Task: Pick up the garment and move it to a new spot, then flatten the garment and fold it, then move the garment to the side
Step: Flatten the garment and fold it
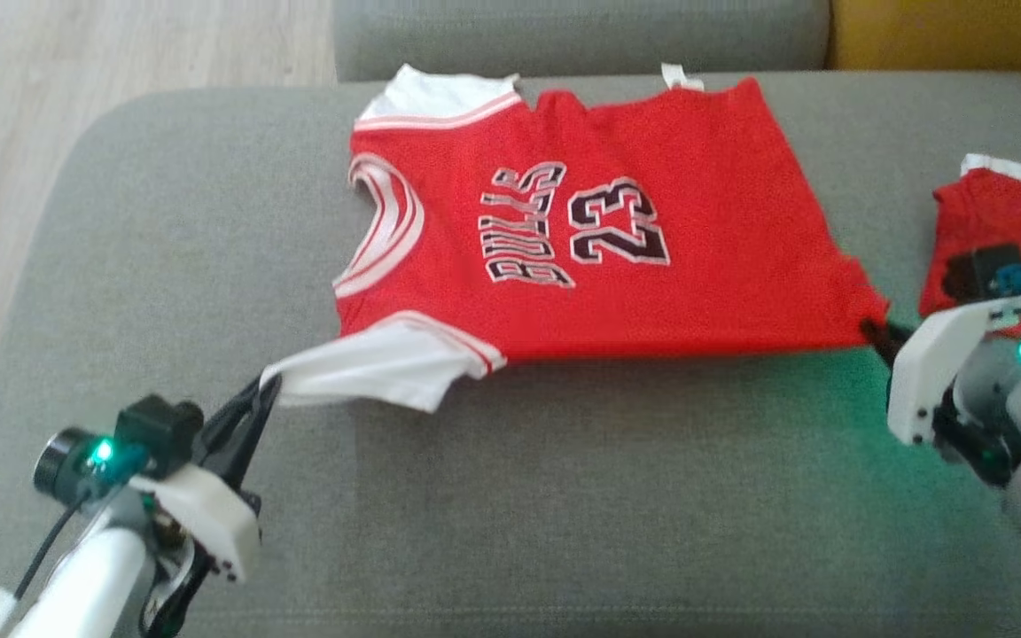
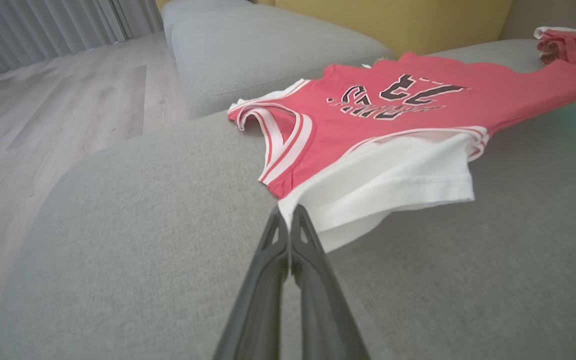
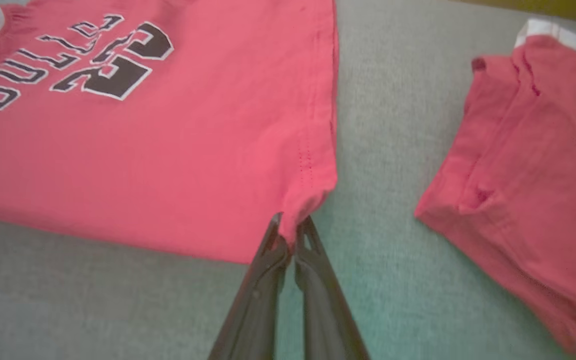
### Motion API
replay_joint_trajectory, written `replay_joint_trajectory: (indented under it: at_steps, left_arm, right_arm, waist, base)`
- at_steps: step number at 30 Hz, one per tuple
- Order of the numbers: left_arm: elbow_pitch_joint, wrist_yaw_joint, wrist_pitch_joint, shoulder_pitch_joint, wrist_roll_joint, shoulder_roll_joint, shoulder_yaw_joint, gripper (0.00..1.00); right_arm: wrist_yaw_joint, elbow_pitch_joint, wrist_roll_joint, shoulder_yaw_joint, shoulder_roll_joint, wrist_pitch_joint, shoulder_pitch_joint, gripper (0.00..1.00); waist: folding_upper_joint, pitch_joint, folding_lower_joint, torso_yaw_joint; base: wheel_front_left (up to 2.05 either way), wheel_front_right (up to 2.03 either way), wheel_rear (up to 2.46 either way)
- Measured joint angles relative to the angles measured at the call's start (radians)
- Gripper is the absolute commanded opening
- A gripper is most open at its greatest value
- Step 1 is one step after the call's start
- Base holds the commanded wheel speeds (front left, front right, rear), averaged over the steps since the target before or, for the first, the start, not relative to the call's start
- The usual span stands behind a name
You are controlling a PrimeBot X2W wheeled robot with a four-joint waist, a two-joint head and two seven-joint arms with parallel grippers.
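Head view: Bulls jersey [image 1: 599, 257] lies spread on the grey cushion [image 1: 475, 496], left hand [image 1: 267, 390] pinching its white sleeve [image 1: 369, 372], right hand [image 1: 874, 330] its hem corner [image 1: 861, 306]; folding and moving aside remain.

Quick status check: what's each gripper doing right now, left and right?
Left gripper: closed, pinching the red jersey by its white sleeve.
Right gripper: closed, pinching the same jersey's hem corner.
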Motion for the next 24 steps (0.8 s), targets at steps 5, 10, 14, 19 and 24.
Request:
replay_joint_trajectory:
  at_steps: [5, 10, 14, 19, 24]
  left_arm:
    - [-0.061, 0.000, 0.041, 0.065, -0.031, 0.040, -0.015, 0.00]
    - [-0.136, 0.000, 0.105, 0.141, -0.072, 0.088, -0.034, 0.00]
    - [-0.212, 0.000, 0.156, 0.200, -0.113, 0.144, -0.046, 0.00]
    - [-0.323, 0.000, 0.221, 0.268, -0.169, 0.222, -0.070, 0.00]
    - [-0.462, 0.001, 0.309, 0.336, -0.252, 0.316, -0.117, 0.00]
  right_arm:
    - [0.000, -0.078, 0.063, 0.038, -0.044, 0.091, 0.069, 0.00]
    - [0.000, -0.150, 0.116, 0.059, -0.087, 0.172, 0.128, 0.00]
    - [0.000, -0.226, 0.163, 0.070, -0.114, 0.255, 0.173, 0.00]
    - [0.000, -0.313, 0.223, 0.065, -0.165, 0.375, 0.225, 0.00]
    - [0.000, -0.419, 0.273, 0.016, -0.212, 0.514, 0.324, 0.00]
  waist:
    - [0.0000, -0.040, 0.0000, 0.002]
    - [0.0000, -0.073, 0.0000, -0.001]
    - [0.0000, -0.093, 0.0000, -0.005]
    - [0.0000, -0.106, 0.0000, -0.007]
    - [0.0000, -0.107, 0.0000, -0.007]
  base:
    - [0.00, 0.00, 0.00]
    - [0.00, 0.00, 0.00]
    - [0.00, 0.00, 0.00]
    - [0.00, 0.00, 0.00]
    - [0.00, 0.00, 0.00]
